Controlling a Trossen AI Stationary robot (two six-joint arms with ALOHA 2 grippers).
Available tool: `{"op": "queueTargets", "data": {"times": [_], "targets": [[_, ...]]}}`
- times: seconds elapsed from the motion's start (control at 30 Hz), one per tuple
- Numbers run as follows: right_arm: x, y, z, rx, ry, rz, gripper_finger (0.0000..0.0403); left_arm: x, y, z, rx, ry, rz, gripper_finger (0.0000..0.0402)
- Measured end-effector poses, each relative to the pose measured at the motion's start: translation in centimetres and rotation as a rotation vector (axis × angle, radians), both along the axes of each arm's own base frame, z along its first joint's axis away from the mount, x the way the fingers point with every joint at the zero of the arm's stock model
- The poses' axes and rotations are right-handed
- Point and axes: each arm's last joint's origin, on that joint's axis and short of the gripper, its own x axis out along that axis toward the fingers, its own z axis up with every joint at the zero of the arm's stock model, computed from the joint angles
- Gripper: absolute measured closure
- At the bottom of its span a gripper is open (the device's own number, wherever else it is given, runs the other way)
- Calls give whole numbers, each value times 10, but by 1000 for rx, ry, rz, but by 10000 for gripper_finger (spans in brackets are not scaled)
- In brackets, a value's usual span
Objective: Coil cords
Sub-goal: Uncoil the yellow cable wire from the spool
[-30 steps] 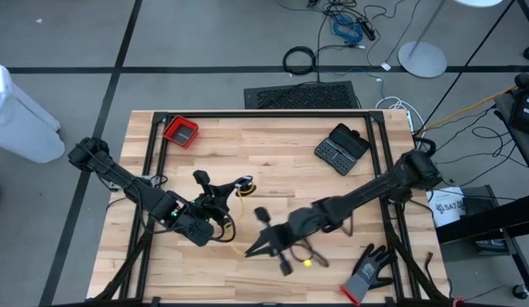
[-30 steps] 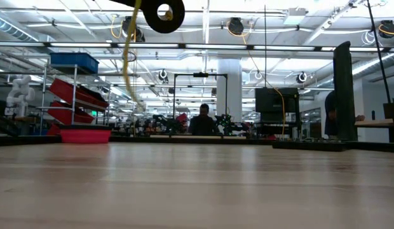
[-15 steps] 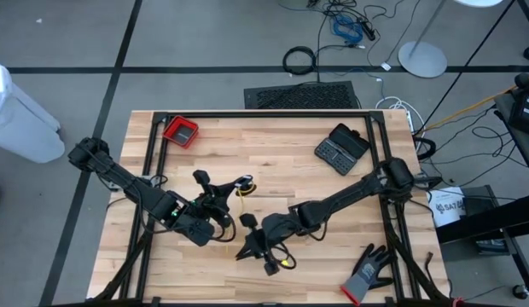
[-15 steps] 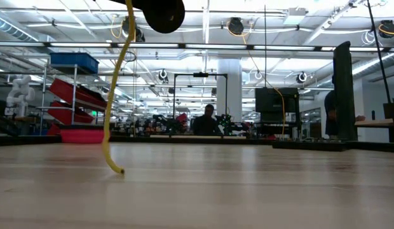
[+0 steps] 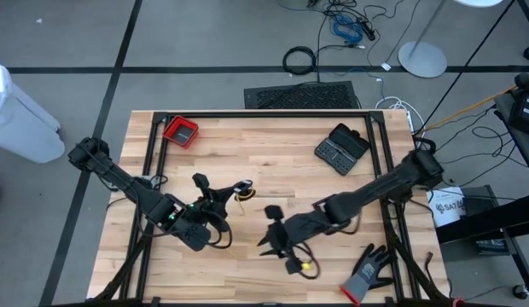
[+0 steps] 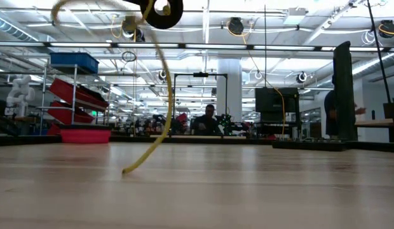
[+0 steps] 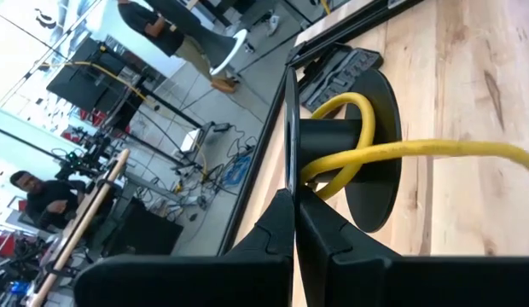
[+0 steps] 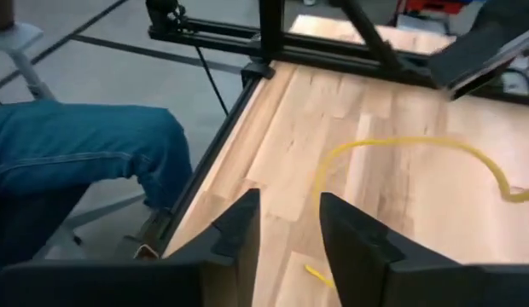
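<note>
My left gripper (image 5: 215, 203) is shut on a black spool (image 7: 358, 145) held above the middle of the table. The yellow cord (image 7: 418, 152) loops round the spool's hub. In the low view the cord (image 6: 160, 95) arcs down from the spool (image 6: 163, 11) to its free end on the wood (image 6: 124, 170). My right gripper (image 8: 288, 228) stands open high over the table, right of the spool, near the front edge. The cord (image 8: 392, 143) curves across the wood ahead of it, and a short piece (image 8: 319, 275) shows under the fingers. I cannot tell whether it touches them. My left gripper pinches the rim of the spool's thin near flange (image 7: 288, 162) between its two shut fingers (image 7: 273, 226). The fingers come at it about level, from the table's left. The spool hangs clear of the table, with the cord trailing from its hub.
A red tray (image 5: 181, 131) sits at the far left and a black case (image 5: 341, 149) at the far right. A grey-black glove (image 5: 367, 271) lies at the near right corner. Black frame rails (image 5: 264, 113) edge the table. A person's leg in jeans (image 8: 85, 162) is beside the table.
My right gripper has swung toward the table's left and then back toward its right. The yellow cord's free end, which hung in the air below the spool, has dropped onto the table. The cord now slants from the spool instead of hanging straight down.
</note>
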Motion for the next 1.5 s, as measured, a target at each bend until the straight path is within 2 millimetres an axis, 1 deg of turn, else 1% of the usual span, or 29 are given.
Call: {"op": "queueTargets", "data": {"times": [0.1,0.2,0.27,0.33,0.4,0.57,0.7,0.87,0.93,1.13,1.33,1.5], "targets": [[-17,3,16,-46,-29,-20,278,1,-1,0,-11,7,-19,401],[-29,4,31,-131,-104,-98,274,2,-5,2,-28,19,-74,401],[-34,4,36,-206,-147,-170,273,4,-8,4,-49,9,-114,401],[-36,4,37,-286,-171,-244,273,5,-11,7,-61,-5,-151,401],[-37,3,37,-346,-178,-280,273,7,-14,9,-71,-21,-183,401],[-32,4,30,-390,-165,-283,273,8,-18,11,-105,-24,-241,401],[-31,1,30,-406,-171,-323,273,8,-18,11,-111,-18,-253,401],[-31,0,31,-426,-175,-357,273,9,-21,10,-140,8,-335,401],[-30,-1,30,-420,-171,-353,273,9,-21,10,-151,12,-354,401],[-26,-6,29,-357,-148,-261,273,10,-23,13,-149,-11,-373,401],[-22,-13,29,-338,-141,-280,273,11,-25,13,-164,5,-427,401],[-20,-15,27,-337,-134,-290,273,11,-25,14,-166,4,-429,401]]}}
